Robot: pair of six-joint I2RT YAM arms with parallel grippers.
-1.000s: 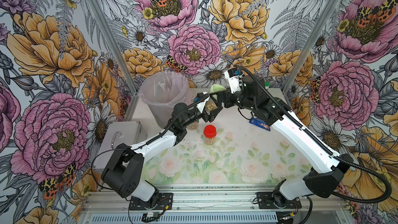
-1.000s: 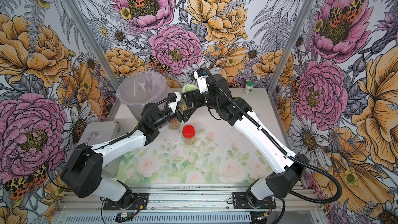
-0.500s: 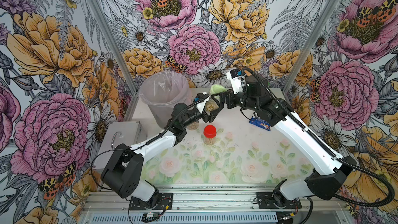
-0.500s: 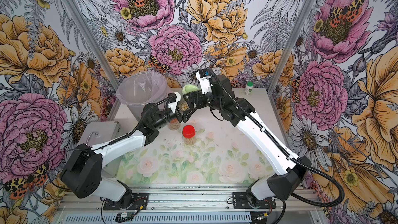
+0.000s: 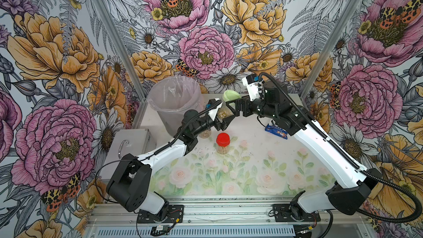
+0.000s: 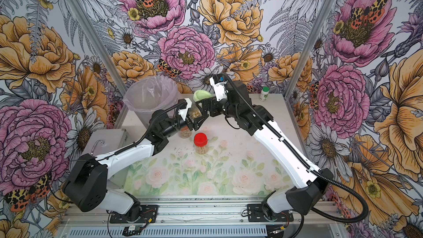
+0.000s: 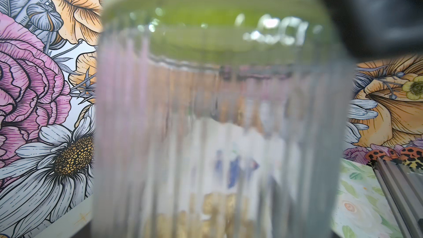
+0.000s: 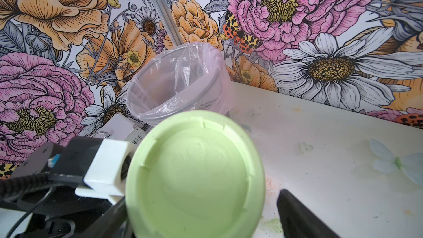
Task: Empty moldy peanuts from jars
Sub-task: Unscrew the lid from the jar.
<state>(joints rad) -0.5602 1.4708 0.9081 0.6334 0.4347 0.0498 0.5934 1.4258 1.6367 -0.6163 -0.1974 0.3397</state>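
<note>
Wide view first: the table [image 5: 249, 131] with its floral mat [image 5: 229, 179] fills the cell. Both arms reach in from six o'clock, and the left arm [image 5: 164, 154] and right arm [image 5: 320, 143] meet up near twelve. At eleven o'clock the lined clear bucket [image 5: 169, 120] stands upright, and a metal box [image 5: 128, 143] sits off the table's nine o'clock edge.

Now the action. The left gripper [image 5: 219, 117] is clamped on the clear body of the held jar [image 5: 223, 113], which is lifted off the table and tilted with its lid end toward twelve. Its ribbed wall fills the left wrist view. The right gripper [image 5: 225, 114] straddles the lid end with its jaws spread wide. In the right wrist view a strip of table shows between one finger [image 8: 297, 216] and the green lid [image 8: 194, 175], so there's no squeeze there.

Below them, the red-lidded jar [image 5: 222, 144] stands upright just toward twelve from centre. The third jar [image 5: 204, 133] stands near its ten o'clock side, half hidden under the left wrist. A blue packet [image 5: 275, 131] lies at two o'clock, and a white bottle [image 6: 264, 93] stands in the far one o'clock corner. Peanuts [image 5: 221, 116] show in all three jars.
</note>
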